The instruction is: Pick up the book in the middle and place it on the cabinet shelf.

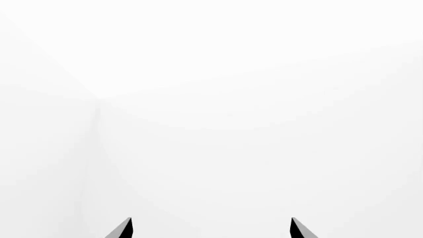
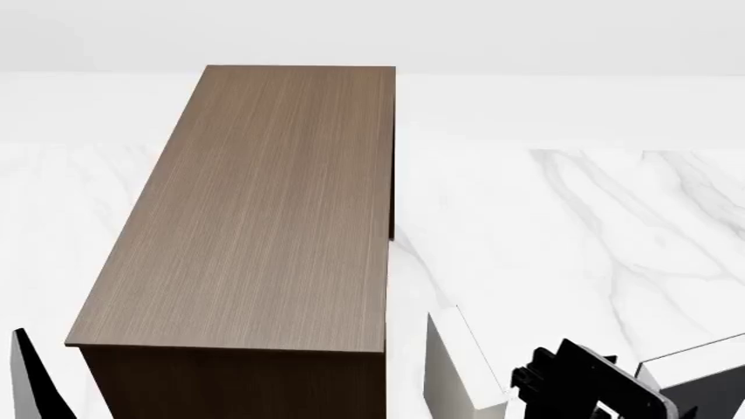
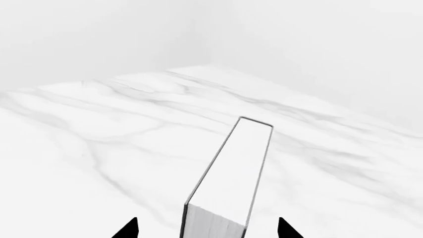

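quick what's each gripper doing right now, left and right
Left gripper: jaws open, nothing between them.
Right gripper: jaws open, beside the book, not clamped.

No readable text, labels or numbers anywhere.

White marble counter with grey veining (image 2: 582, 236), bearing a large dark brown wood-grain cabinet with a long flat rectangular top (image 2: 262, 218); a book (image 3: 231, 173) stands on edge on the marble.

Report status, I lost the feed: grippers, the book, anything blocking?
Left gripper open, empty. Right gripper open, beside upright book, no contact visible. Cabinet to its left; blockers unclear.
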